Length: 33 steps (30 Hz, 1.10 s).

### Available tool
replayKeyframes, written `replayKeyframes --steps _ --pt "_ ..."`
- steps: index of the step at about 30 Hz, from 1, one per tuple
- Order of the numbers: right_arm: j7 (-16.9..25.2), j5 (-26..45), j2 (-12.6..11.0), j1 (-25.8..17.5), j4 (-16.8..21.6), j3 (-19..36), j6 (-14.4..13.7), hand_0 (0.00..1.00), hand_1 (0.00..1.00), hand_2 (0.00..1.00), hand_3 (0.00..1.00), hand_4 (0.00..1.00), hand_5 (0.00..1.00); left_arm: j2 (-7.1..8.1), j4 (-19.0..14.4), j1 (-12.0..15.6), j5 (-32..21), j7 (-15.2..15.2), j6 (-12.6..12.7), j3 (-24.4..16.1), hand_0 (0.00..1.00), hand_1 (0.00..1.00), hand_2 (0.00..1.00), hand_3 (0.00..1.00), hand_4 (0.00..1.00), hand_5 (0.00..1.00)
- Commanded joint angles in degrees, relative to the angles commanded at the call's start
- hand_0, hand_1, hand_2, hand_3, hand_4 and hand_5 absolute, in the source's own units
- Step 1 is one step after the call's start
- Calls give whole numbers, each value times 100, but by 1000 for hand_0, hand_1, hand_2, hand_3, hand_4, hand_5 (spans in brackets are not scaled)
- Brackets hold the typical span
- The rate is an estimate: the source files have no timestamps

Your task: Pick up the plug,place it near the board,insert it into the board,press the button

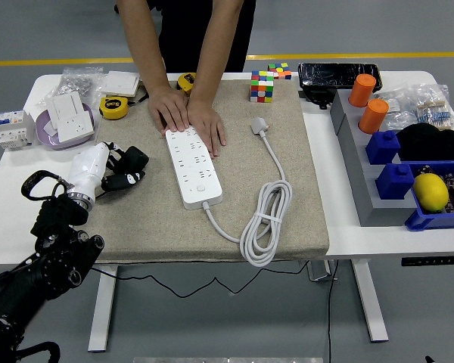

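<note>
Centrally, on the mat (144,219), the board (191,166) lies pinned at its far end by a person's hands (188,115). Left, the robot's left hand (122,170) hovers with fingers loosely curled, empty. Right, the plug (259,125) lies unplugged.

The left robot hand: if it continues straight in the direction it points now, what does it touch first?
The left robot hand points right across the mat, so it would probably meet the white power strip first, near its middle; depth is hard to judge.

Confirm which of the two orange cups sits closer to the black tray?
The farther orange cup, at the grey organizer's back corner. It stands right beside the black tray; the other orange cup sits nearer, by the blue bins.
</note>
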Motion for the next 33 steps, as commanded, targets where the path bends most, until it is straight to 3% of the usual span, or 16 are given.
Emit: replayKeyframes --steps 5,6,11,12,17,19,28,33 --pt "5 14 3 -7 0 -1 -1 930 848 795 801 998 998 55 -491 10 -727 94 -282 625 615 445 381 484 610 212" --pt "5 15 3 -10 0 -1 0 930 848 795 800 998 998 88 -561 8 -857 105 -316 716 626 448 385 492 575 158" --pt "0 1 -9 -7 0 18 -6 930 848 795 800 998 998 528 -1146 -133 -1524 145 -624 1384 626 448 385 492 575 158" --pt "-1 -1 -12 -1 0 27 -8 930 848 795 801 998 998 584 -1228 -166 -1597 144 -649 1450 639 458 387 493 563 99" --pt "2 8 -15 19 0 14 -11 930 848 795 801 998 998 740 -1533 -303 -1865 177 -820 1576 639 458 387 493 563 99" --pt "4 21 -17 22 0 1 -11 930 847 796 800 998 998 792 -1651 -366 -1995 219 -978 1650 651 481 396 494 541 49" --pt "1 28 -19 27 0 14 -19 930 848 795 799 998 998 987 -1871 -570 -2435 434 -1765 2114 686 529 412 485 516 25" --pt "-5 16 -19 38 0 33 -21 930 848 795 799 998 998 1090 -1805 -723 -2330 452 -1855 2367 691 547 428 479 514 6"
